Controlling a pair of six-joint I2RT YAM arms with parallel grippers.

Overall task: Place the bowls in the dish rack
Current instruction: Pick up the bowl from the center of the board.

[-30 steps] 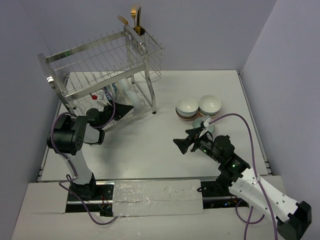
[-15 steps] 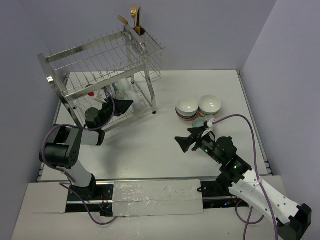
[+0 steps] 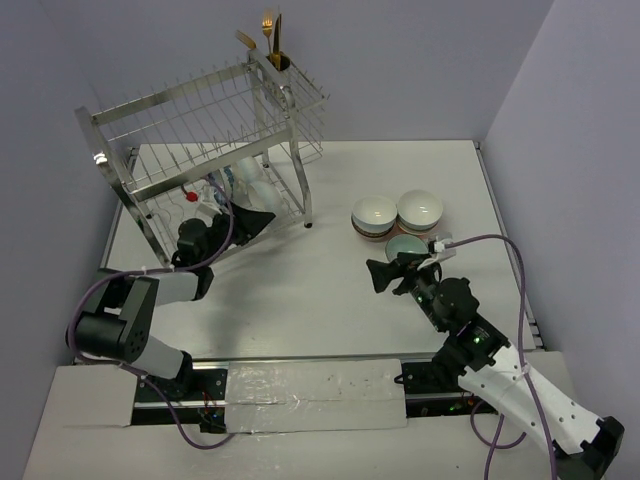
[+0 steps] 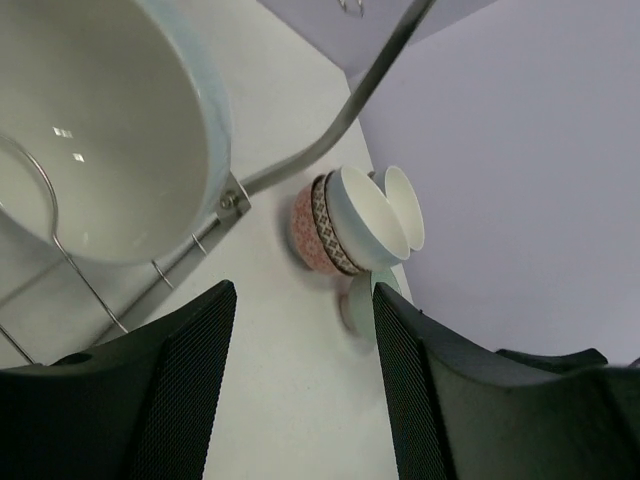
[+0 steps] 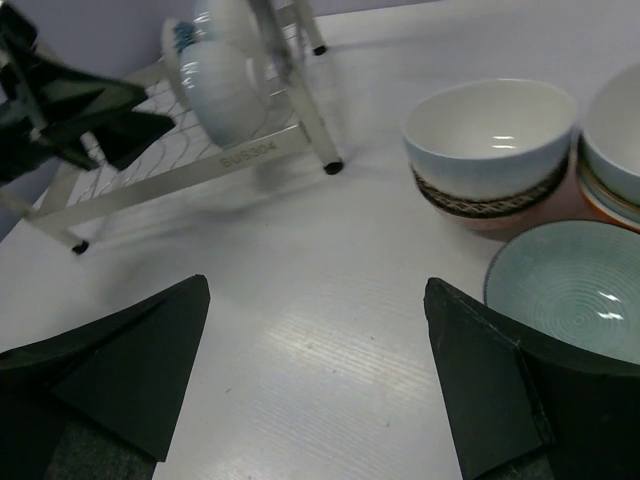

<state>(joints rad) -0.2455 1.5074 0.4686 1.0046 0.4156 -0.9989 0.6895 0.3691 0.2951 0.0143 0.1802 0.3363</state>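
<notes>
at lower shelf of dish rack, hovering left end effector released, gripping nothing, just beside white bowls standing on edge between tines. over table at right, holding right end effector spread wide, empty, near teal bowl; stacked bowls sitting just behind.

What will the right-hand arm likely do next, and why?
Probably swing the right gripper toward the teal bowl and lower over its rim: the jaws are open and empty, and that bowl sits singly beside the stacked bowls.
</notes>
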